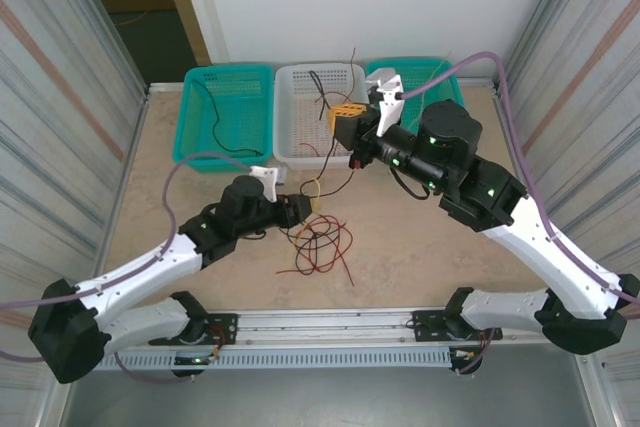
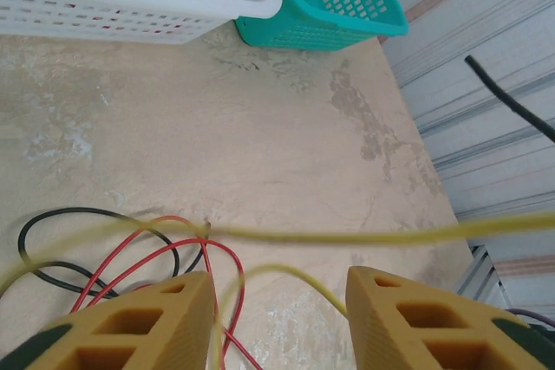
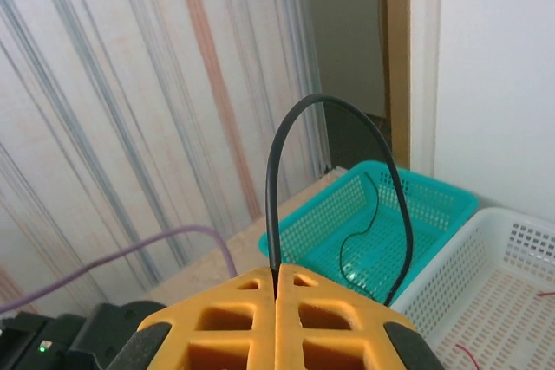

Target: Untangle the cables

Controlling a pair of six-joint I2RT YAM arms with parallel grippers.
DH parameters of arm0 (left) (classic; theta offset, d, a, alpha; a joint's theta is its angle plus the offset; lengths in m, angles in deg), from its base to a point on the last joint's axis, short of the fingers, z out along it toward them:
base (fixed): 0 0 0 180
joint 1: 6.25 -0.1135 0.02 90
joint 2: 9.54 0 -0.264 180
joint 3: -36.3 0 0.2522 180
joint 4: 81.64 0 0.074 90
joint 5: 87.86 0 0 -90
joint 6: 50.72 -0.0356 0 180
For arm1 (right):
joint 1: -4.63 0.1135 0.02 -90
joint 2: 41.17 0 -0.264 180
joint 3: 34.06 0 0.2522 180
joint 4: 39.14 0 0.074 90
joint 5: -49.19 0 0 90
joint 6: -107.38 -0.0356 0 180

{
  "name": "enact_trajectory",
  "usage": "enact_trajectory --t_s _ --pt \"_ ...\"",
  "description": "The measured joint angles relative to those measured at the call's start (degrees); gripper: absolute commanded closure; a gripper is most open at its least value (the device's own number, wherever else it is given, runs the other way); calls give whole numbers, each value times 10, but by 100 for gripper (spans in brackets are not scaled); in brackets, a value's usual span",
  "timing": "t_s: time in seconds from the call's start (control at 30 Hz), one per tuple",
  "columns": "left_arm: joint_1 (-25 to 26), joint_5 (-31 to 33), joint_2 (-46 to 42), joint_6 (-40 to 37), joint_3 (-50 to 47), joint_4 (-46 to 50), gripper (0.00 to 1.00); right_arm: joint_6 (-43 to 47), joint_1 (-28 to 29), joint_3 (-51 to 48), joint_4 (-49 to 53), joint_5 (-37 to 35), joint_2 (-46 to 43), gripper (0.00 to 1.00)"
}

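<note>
Right wrist view: the right gripper (image 3: pixel 276 276) clamps a light, limp black cable (image 3: pixel 299 108) arching above it; left wrist view: the left gripper (image 2: pixel 282 288), jaws apart, straddles a slack yellow cable (image 2: pixel 347 236), likely best pinched where it crosses.

Bright, even light; soft shadows; close yellow cable (image 2: pixel 347 236) blurred.

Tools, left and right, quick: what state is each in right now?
Left tool: open, yellow cable crossing its gap, not clamped.
Right tool: closed on the black cable.
</note>
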State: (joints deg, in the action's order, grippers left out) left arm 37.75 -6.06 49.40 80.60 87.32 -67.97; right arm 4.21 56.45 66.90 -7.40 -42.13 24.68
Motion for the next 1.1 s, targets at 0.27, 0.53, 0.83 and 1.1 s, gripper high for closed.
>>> enact_trajectory --t_s 0.27,0.53,0.83,1.1 --pt "0 -7 -53 15 -44 -32 49 -17 -5 -17 0 12 2 94" --pt "0 -25 -69 37 -72 -95 48 -19 -5 -17 0 13 3 94" --pt "0 -27 -93 17 11 -70 27 -28 -5 -17 0 15 18 94" --pt "1 -13 -45 -2 61 -5 28 -41 -5 -17 0 28 32 94"
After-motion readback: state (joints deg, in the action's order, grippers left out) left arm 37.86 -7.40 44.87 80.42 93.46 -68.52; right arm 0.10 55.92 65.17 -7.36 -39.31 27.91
